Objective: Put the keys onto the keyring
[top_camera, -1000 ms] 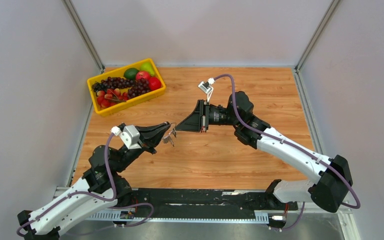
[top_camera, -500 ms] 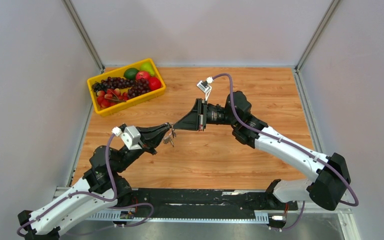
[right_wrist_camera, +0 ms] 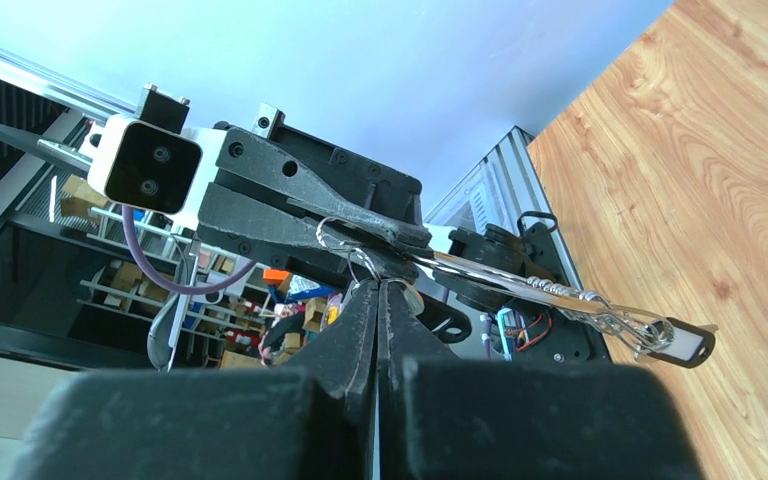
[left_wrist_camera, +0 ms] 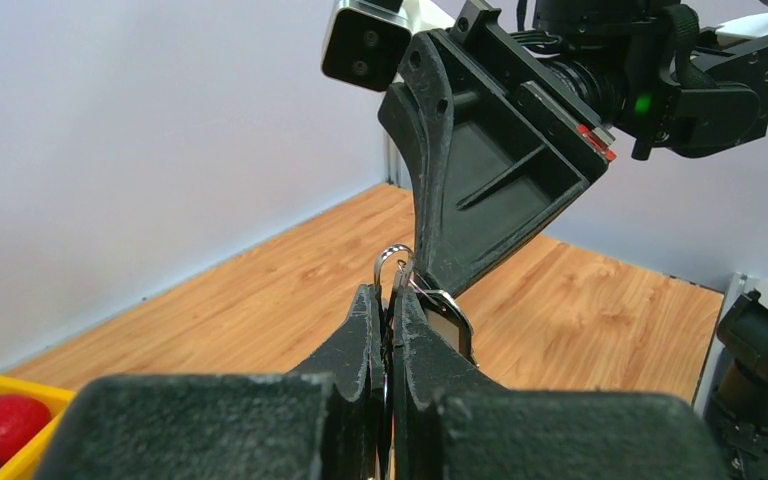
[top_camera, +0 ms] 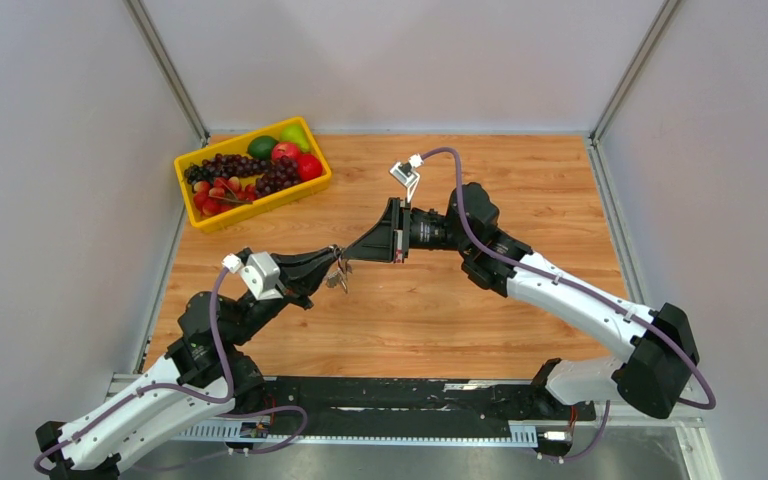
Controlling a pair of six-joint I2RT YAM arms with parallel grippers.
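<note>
My left gripper [top_camera: 337, 257] is shut on the keyring [left_wrist_camera: 387, 256], a thin silver wire loop that sticks up from its tips [left_wrist_camera: 390, 295]. A bunch of small silver keys [right_wrist_camera: 560, 292] hangs from the ring. A key with a black head [right_wrist_camera: 682, 345] hangs at the end of the bunch and shows off to the right in my right wrist view. My right gripper [top_camera: 348, 256] is shut, with its tips [right_wrist_camera: 378, 285] right at the ring [right_wrist_camera: 332, 232]. A small wire loop sits at those tips. What lies between its jaws is hidden.
A yellow basket [top_camera: 260, 205] of grapes, apples and other fruit stands at the back left of the wooden table [top_camera: 520, 170]. Grey walls close in both sides and the back. Both grippers are held above the table's middle left.
My right gripper has moved a little to the left and closed the gap to my left gripper's tips. My left gripper has stayed nearly still with the ring.
</note>
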